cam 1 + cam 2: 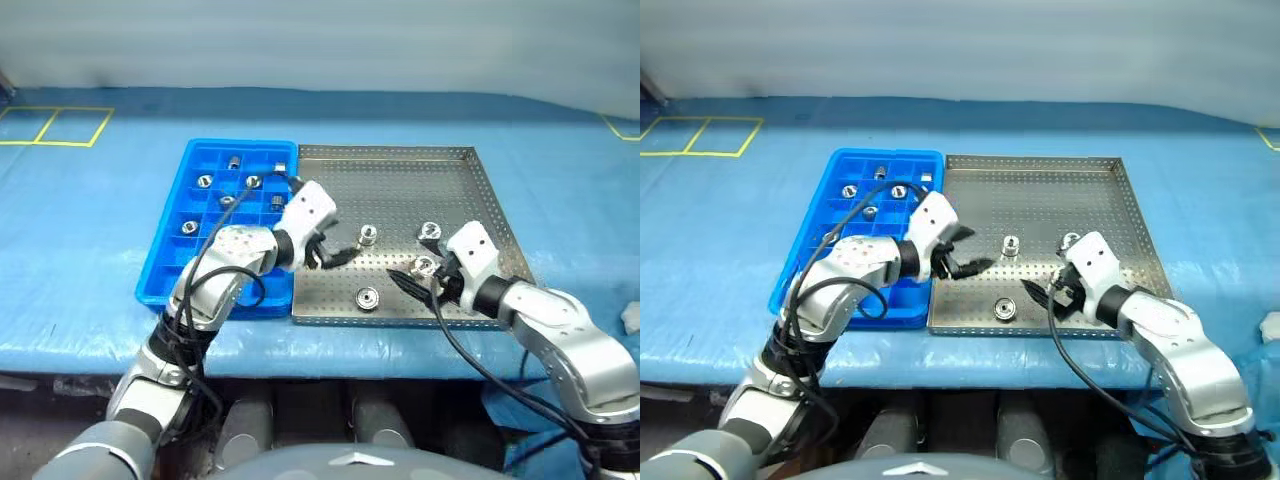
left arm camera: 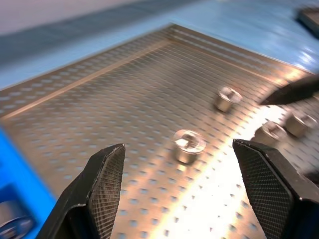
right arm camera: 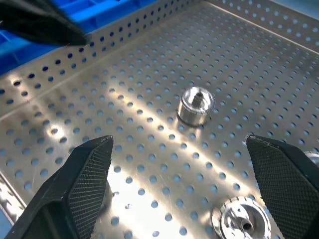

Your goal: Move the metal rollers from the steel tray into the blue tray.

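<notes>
head views look down over both trays; wrist views sit close over the steel tray (image 1: 400, 180), sharing its floor.

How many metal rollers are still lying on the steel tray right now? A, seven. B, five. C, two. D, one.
B: five metal rollers lie on the steel tray: one near the middle, one by the near rim, and three beside the open right gripper.

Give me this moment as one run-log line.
left gripper: open, empty, over steel tray | right gripper: open, empty | metal rollers: five in steel tray, nearest; several in blue tray
</notes>
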Tool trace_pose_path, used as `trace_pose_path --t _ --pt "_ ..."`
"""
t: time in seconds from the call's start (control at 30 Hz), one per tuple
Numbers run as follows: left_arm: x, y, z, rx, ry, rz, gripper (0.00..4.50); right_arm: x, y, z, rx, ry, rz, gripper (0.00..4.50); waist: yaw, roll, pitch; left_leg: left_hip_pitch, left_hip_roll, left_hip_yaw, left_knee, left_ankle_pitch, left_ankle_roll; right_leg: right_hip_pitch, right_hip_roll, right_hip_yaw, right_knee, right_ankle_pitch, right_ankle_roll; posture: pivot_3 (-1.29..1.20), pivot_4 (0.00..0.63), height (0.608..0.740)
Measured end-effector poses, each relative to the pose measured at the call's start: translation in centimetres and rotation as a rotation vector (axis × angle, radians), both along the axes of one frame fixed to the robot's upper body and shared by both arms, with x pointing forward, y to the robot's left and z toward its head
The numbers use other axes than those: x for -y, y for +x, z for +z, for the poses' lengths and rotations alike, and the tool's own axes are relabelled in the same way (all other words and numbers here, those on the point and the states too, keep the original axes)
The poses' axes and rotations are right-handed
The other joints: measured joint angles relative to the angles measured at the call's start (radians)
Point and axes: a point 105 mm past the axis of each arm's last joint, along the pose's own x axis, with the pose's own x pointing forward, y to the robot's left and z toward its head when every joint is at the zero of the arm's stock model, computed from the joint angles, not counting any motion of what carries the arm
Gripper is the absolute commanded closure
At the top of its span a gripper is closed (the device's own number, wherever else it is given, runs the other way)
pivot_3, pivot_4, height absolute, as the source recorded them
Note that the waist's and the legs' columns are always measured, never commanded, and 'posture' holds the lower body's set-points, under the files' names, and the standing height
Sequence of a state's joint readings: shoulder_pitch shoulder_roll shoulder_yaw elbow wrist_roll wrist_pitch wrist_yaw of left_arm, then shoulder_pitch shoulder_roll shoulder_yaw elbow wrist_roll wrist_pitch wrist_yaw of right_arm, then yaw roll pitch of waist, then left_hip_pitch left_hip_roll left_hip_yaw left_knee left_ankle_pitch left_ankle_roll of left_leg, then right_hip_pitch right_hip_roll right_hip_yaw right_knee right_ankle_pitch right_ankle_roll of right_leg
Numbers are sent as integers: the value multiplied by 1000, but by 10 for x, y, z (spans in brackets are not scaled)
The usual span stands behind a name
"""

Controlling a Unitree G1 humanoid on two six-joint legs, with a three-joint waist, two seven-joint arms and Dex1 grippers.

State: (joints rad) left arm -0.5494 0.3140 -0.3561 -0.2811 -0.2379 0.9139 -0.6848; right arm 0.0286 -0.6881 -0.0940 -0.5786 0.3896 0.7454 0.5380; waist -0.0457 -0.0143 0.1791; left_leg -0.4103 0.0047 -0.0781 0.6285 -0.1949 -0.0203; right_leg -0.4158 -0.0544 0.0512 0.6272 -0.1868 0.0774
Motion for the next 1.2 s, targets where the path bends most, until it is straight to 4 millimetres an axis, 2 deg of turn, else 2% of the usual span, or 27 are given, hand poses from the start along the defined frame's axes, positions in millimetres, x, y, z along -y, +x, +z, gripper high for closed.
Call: trace_pose_path --t 0.1,0.2,0.4,0.63,0.73,0.87,1.2 --pt "11 -10 -16 -31 62 -112 750 11 -5 -1 -1 -37 -41 0 -7 0 0 0 0 0 2 0 0 0 0 0 0 0 0 -103 150 740" --pt "13 -12 -33 -69 106 -148 750 18 -7 -3 -3 -49 -75 0 -20 0 0 -1 0 1 2 0 0 0 0 1 0 0 0 -131 150 740" --pt "22 -12 -55 -137 126 -159 750 13 -7 -4 15 -11 -96 0 -30 0 0 -1 0 1 1 0 1 -1 0 1 0 0 0 -152 150 740" --pt "29 -12 -66 -150 143 -161 750 8 -7 -2 31 -19 -85 0 -34 0 0 -1 0 1 1 0 1 -1 0 1 0 0 0 -151 150 740" --pt "30 -11 -68 -145 149 -151 1339 8 -6 -1 39 -24 -88 0 -35 0 0 -1 0 1 1 0 1 0 0 1 0 0 0 -144 150 740" --pt "31 -11 -67 -140 147 -148 2584 4 -4 0 47 -27 -74 0 -35 0 0 -1 0 1 1 0 1 0 0 1 0 0 0 -130 150 740" --pt "25 -8 -67 -153 100 -105 2584 -4 -1 0 58 -20 -47 0 -34 0 0 -1 0 1 1 0 1 0 0 1 0 0 0 -126 150 740"
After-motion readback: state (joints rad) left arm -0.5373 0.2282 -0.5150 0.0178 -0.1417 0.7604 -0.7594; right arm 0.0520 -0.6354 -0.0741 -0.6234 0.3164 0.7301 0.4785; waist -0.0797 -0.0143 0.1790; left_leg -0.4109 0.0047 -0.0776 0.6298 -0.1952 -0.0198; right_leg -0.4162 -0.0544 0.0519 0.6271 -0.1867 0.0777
